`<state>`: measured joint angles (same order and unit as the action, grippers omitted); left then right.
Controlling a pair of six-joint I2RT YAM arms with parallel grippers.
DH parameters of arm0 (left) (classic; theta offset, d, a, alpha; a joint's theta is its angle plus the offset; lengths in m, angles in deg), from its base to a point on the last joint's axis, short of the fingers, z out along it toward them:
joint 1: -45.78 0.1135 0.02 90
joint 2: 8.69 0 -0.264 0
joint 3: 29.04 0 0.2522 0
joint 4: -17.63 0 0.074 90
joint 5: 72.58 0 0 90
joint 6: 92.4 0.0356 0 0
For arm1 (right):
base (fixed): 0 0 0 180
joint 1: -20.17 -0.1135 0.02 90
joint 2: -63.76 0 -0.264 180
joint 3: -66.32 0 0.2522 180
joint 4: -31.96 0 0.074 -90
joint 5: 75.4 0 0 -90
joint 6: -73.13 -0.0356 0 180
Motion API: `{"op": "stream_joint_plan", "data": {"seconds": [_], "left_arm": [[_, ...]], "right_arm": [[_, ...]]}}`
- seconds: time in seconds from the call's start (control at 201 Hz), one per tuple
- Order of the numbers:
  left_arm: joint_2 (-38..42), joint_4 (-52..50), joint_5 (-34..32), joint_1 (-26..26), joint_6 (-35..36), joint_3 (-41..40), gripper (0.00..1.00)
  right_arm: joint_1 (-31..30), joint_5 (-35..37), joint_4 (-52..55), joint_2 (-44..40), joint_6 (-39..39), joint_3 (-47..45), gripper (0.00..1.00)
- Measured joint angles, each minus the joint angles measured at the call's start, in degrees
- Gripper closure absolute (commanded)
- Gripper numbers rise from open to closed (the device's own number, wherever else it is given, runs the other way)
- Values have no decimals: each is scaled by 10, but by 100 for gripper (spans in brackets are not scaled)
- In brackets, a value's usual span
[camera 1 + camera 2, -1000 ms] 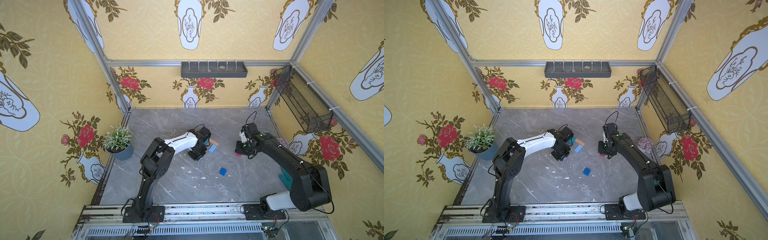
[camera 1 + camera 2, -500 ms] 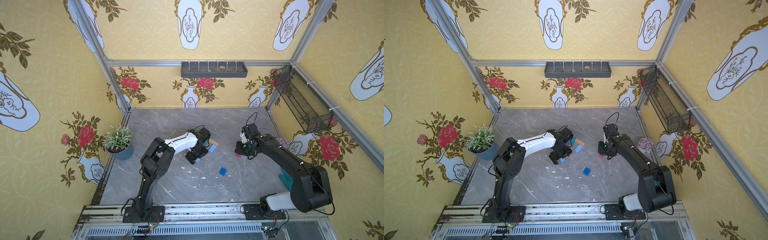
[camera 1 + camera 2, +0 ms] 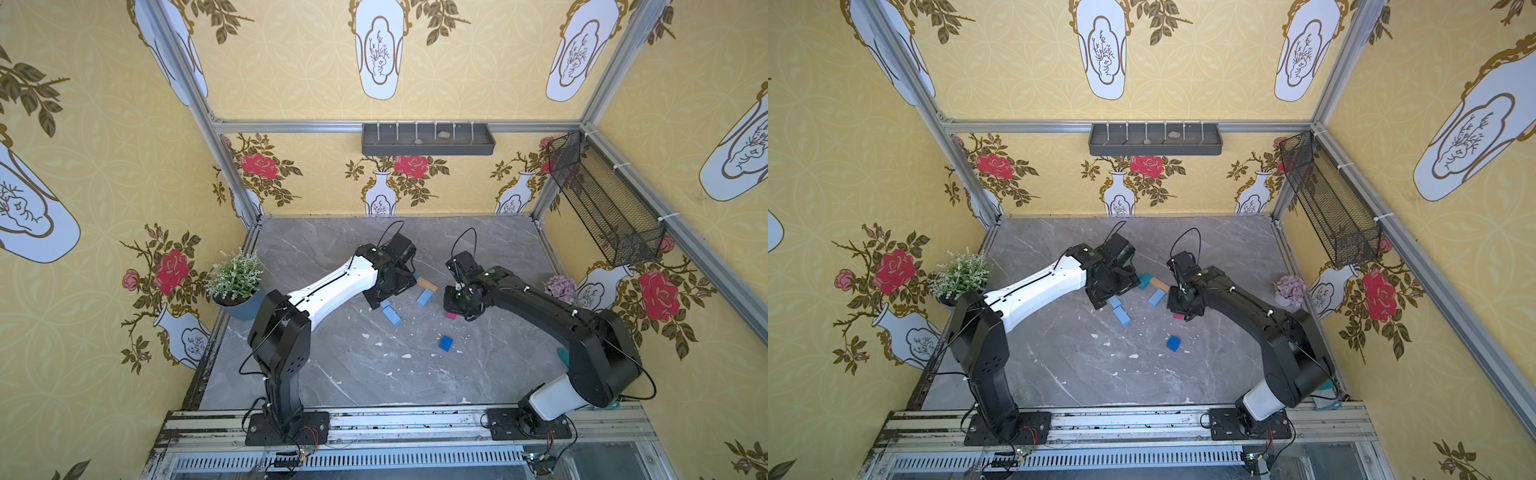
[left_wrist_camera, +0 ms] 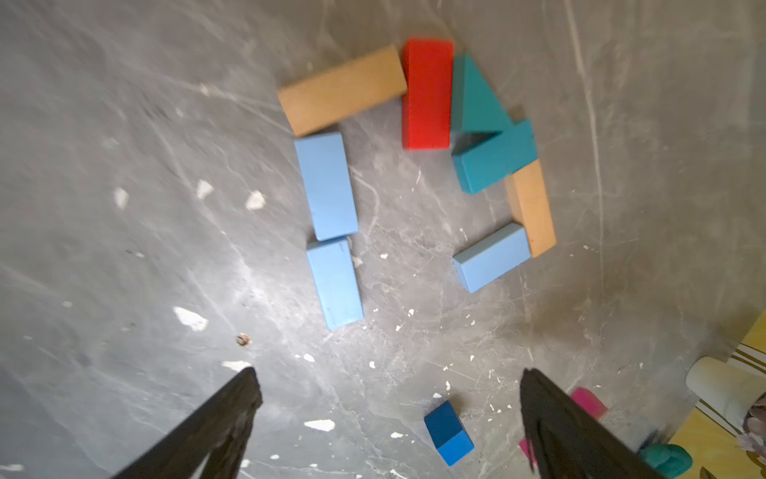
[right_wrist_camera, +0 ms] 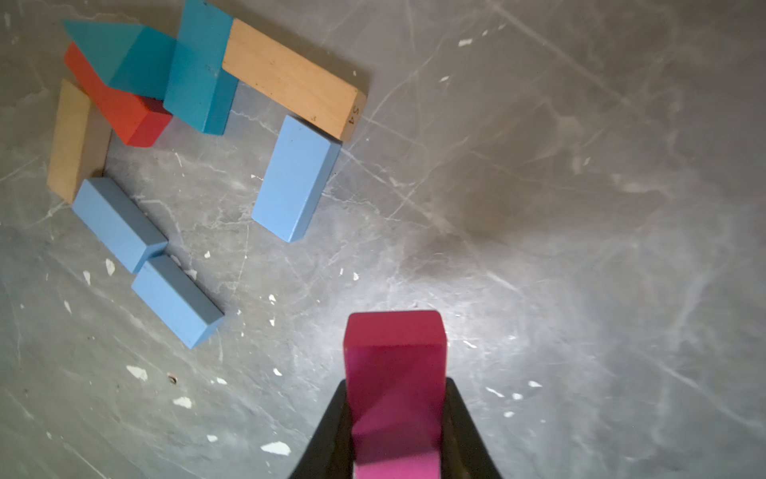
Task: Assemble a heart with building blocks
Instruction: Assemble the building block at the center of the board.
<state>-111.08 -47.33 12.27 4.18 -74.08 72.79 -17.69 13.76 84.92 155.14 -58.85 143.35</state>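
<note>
My left gripper is open and empty, hanging above the floor over the blocks' left side. Beyond it lie a tan block, a red block, a teal triangle, a teal rectangle, a second tan block and three light blue blocks. They form the heart, an angular outline open toward the dark-blue cube, which lies apart from it. My right gripper is shut on the magenta block, just right of the outline.
A potted plant stands at the left wall and a purple flower ball at the right wall. A wire basket and a grey shelf tray hang on the walls. White chips dot the marble floor.
My left gripper has opened and let go of a light blue block, which now lies end to end with another. The right arm has moved left with the magenta block.
</note>
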Motion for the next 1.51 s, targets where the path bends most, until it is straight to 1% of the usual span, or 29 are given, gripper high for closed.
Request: {"op": "stream_joint_plan", "data": {"seconds": [0.075,0.149,0.264,0.368,0.553,0.707,1.015,1.299,1.508], "left_arm": [[38,14,-14,30,20,-43,1],[64,25,-24,62,38,-83,1],[86,38,-30,89,60,-113,1],[101,62,-33,102,80,-133,1],[107,96,-22,113,98,-167,1],[107,111,-12,128,108,-183,1],[105,134,12,155,127,-186,1],[92,147,27,169,133,-188,1],[89,148,37,170,133,-188,1]], "right_arm": [[-22,-9,-2,45,-64,37,100],[-27,-16,2,98,-122,80,100],[-42,-19,13,170,-193,142,100],[-62,-33,16,196,-247,157,100],[-68,-30,30,227,-306,178,100],[-83,-37,44,250,-329,209,100],[-85,-30,62,284,-343,242,100],[-83,-28,95,303,-343,272,100],[-80,-19,104,306,-335,280,100]]}}
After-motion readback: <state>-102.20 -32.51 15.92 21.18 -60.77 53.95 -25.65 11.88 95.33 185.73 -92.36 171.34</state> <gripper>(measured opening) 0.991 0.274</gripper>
